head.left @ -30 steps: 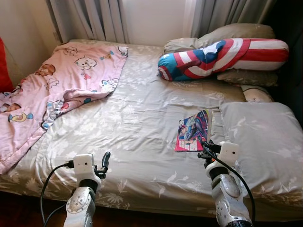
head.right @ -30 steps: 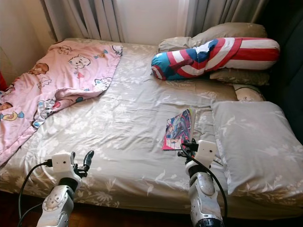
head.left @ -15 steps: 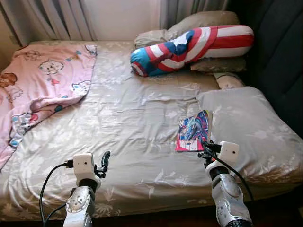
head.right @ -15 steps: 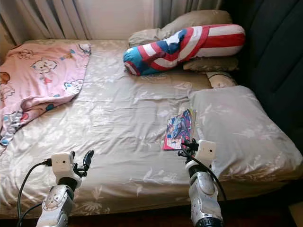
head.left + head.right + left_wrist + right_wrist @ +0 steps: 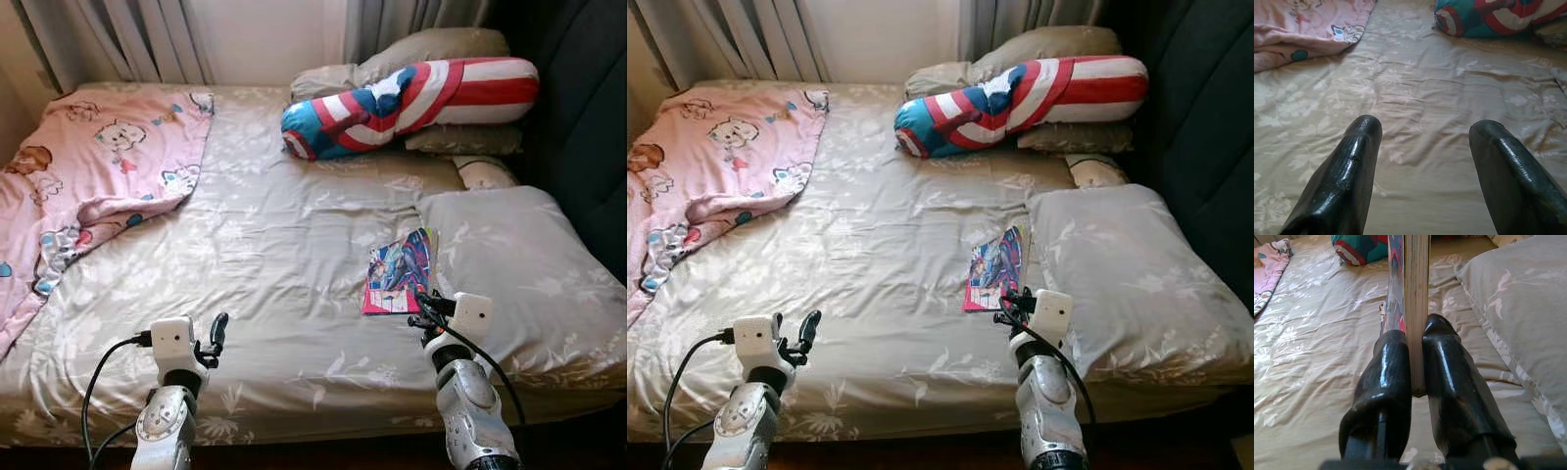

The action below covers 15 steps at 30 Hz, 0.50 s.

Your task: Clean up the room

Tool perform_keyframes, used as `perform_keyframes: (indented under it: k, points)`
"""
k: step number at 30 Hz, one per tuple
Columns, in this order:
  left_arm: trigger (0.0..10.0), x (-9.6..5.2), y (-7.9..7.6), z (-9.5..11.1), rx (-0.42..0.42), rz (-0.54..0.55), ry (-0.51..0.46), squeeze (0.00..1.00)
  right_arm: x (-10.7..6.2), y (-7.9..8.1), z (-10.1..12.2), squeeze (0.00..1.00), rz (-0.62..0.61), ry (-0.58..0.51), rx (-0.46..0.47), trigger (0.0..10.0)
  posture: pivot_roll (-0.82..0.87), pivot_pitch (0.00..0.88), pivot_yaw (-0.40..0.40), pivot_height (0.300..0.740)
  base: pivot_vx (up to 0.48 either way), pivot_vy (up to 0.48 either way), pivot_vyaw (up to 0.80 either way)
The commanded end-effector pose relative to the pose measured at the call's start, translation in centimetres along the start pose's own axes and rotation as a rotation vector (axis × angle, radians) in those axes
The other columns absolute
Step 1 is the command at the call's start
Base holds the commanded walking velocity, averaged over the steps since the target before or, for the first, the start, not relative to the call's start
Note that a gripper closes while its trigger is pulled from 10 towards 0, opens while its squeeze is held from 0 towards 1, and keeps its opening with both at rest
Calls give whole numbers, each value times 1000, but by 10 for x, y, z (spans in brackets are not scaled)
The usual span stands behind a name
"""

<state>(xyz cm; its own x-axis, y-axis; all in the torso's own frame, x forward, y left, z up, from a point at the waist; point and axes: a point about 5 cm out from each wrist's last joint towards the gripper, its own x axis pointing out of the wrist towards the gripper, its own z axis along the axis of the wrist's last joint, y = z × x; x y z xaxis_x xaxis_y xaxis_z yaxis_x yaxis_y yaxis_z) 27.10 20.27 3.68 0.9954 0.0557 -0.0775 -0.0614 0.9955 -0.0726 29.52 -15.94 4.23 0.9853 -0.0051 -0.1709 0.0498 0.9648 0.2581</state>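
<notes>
A colourful comic book (image 5: 400, 272) is held edge-on above the beige bedsheet (image 5: 265, 245), near the bed's front right. My right gripper (image 5: 1415, 340) is shut on the book's (image 5: 1410, 293) lower edge, one finger on each side. My left gripper (image 5: 1422, 127) hovers open over the sheet at the front left, nothing between its fingers (image 5: 1359, 147). A pink cartoon blanket (image 5: 88, 176) lies crumpled over the bed's left side.
A red, white and blue bolster (image 5: 411, 103) lies on beige pillows (image 5: 431, 54) at the head of the bed. A grey pillow (image 5: 514, 264) sits at the right, beside the book. A dark headboard or wall (image 5: 588, 127) stands at the right; curtains (image 5: 127, 39) hang behind.
The camera swung right and then back a little to the left, shifting the whole scene. Both grippers moved with the camera; the right one still holds the book.
</notes>
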Motion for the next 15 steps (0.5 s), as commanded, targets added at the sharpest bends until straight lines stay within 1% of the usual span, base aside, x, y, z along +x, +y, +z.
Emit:
perform_keyframes:
  k: [1, 11, 15]
  points:
    - [10000, -1, 2, 0, -5, 5, 6, 0, 2, 0, 7, 0, 0, -35, -13, 10000, 24, 109, -45, 740, 281, 0, 0]
    - [10000, -2, 2, 0, 0, 9, 5, 0, 2, 0, 7, 0, 0, -38, -21, 10000, 26, 111, -45, 740, 305, 0, 0]
    - [10000, -2, 2, 0, 4, 14, 5, 0, 2, 1, 7, 0, 0, -37, -23, 10000, 27, 111, -45, 740, 0, 0, 0]
